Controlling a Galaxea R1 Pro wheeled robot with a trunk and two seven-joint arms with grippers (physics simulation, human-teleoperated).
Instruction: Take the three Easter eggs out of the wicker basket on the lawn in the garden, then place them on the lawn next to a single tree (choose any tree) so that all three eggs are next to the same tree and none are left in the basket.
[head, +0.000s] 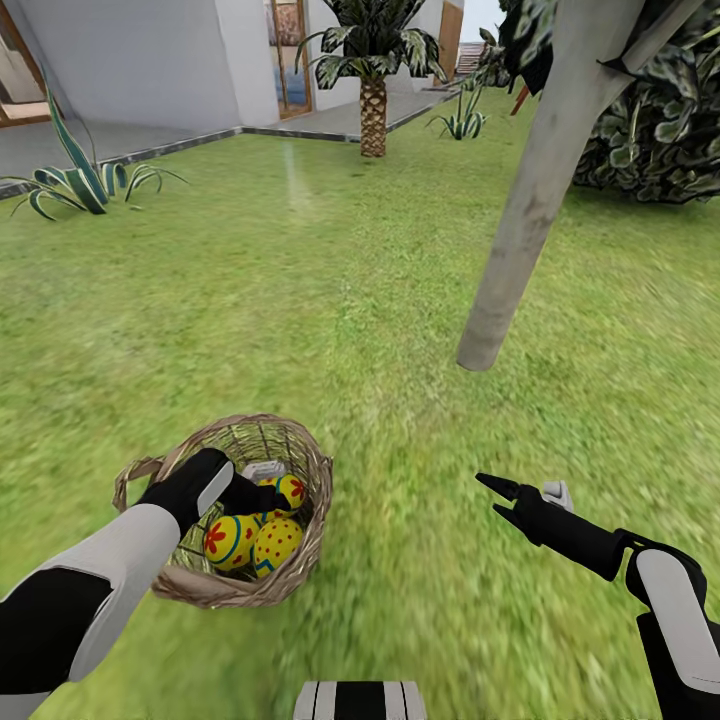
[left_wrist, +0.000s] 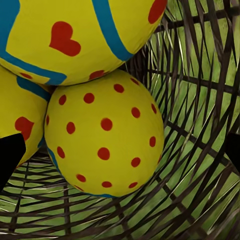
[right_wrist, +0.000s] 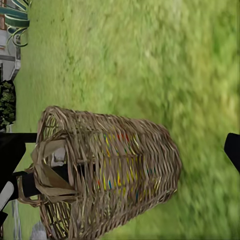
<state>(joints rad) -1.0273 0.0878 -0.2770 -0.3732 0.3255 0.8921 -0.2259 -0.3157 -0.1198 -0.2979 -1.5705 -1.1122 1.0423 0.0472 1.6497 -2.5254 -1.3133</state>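
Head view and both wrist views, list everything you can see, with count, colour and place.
Eggs: three, yellow with red and blue marks, in the basket.
Basket: one, tan wicker, on the lawn.
Lawn: green, all around.
Tree: one pale grey trunk, beyond the right gripper.
Palm: one, brown trunk, by the paving.
Striped plants: two, at the lawn's far edge.
House: white, behind.
Left gripper: black, inside the basket.
Right gripper: black, open, above grass.

Three Easter eggs (left_wrist: 102, 132) inside wicker basket (left_wrist: 200, 150)
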